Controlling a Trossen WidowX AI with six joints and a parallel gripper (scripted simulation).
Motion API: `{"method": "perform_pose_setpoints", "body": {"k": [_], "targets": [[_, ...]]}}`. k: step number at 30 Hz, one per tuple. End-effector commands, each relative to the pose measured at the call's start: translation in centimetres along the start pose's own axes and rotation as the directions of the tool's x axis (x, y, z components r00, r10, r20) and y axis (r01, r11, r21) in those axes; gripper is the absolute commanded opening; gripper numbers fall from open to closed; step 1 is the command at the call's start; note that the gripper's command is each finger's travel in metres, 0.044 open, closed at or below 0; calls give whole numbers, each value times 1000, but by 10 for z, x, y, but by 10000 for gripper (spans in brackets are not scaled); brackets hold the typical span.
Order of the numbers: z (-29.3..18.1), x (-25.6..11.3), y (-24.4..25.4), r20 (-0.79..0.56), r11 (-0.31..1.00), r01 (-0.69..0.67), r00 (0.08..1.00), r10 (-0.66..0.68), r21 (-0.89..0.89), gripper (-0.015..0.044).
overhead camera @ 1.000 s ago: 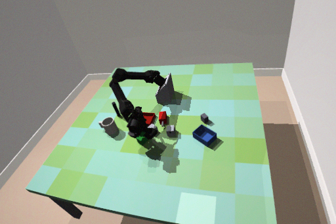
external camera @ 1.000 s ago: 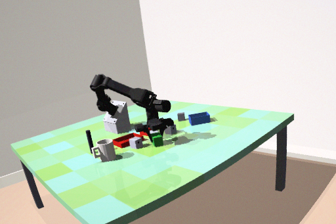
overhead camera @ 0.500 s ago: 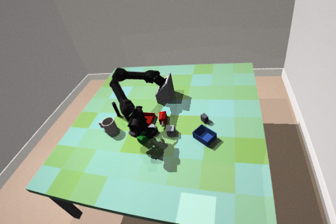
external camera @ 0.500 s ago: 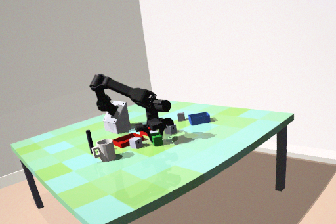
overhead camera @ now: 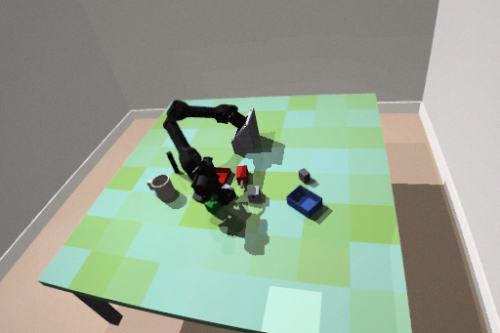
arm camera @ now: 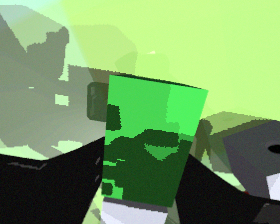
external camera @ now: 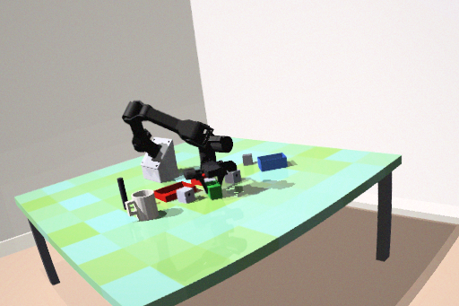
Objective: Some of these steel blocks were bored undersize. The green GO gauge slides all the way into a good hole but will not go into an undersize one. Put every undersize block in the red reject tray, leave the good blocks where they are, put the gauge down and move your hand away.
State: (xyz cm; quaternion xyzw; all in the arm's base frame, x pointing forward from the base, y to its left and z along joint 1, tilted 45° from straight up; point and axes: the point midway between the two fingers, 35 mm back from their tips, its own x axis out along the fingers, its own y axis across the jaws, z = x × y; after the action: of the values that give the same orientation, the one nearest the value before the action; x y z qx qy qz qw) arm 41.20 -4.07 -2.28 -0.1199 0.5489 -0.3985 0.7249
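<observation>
Gripper [overhead camera: 215, 199] [external camera: 212, 186] [arm camera: 143, 141] clamped on green gauge [overhead camera: 213, 203] [external camera: 214, 190] [arm camera: 151, 120], 1 blue tray [overhead camera: 305, 201] [external camera: 272, 162], no readable writing.

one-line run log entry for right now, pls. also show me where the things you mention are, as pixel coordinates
end effector [overhead camera: 213, 200] [external camera: 213, 186] [arm camera: 143, 141]: shut on green gauge [overhead camera: 213, 203] [external camera: 215, 190] [arm camera: 146, 110] | red tray [overhead camera: 224, 176] [external camera: 168, 192]: beside mug [overhead camera: 163, 188] [external camera: 145, 205]

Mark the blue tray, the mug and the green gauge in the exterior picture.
Blue tray [external camera: 272, 163]: exterior view, front wall.
Mug [external camera: 148, 207]: exterior view, body side.
Green gauge [external camera: 215, 191]: exterior view, block-shaped part.
</observation>
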Motion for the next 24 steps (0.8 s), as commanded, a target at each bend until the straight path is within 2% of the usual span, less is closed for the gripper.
{"method": "perform_pose_setpoints", "body": {"k": [1,24], "targets": [[1,-4,1,11,1000,-6,1000,6,6,0],[-8,-4,1,11,1000,-6,1000,6,6,0]]}}
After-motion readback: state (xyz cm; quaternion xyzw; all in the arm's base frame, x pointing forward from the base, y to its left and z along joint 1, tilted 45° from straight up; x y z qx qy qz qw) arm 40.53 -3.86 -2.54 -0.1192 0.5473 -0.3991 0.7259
